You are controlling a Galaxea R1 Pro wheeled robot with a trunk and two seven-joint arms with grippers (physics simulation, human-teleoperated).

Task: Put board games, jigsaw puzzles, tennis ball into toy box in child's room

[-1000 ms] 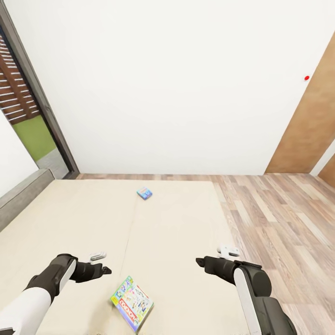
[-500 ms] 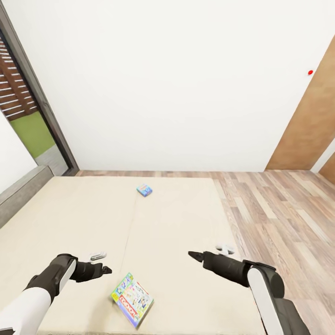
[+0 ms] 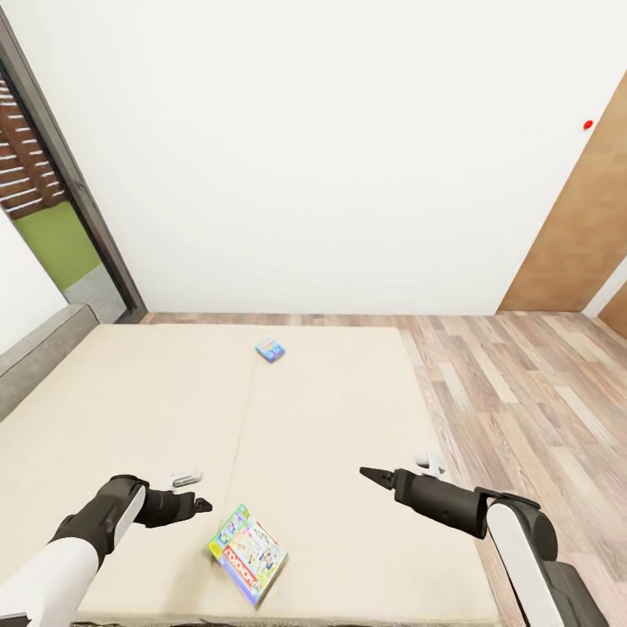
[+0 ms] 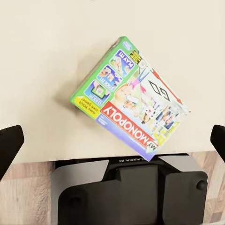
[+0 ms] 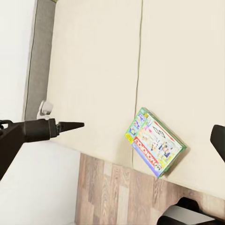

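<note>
Small blue flat game box (image 3: pixel 270 350) far up my cream-beige bed (image 3: pixel 131 409): lid print too small to read. Bed's near-left corner cut off by frame edge. Can't tell left black gripper (image 3: pixel 198 503) jaw gap, fingertips cut off in wrist cam.

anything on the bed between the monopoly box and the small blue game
Nothing: in the head view, only bare cream bed separates the Monopoly box from the blue game.

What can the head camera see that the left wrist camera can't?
Head view alone: the small blue game far up the bed, the white wall, and both grippers, left gripper and right gripper. Left wrist view alone: the lid's print up close, reading "My Monopoly", and the robot's dark base below. Both: the green-edged game lying flat near the edge of the beige bed.
</note>
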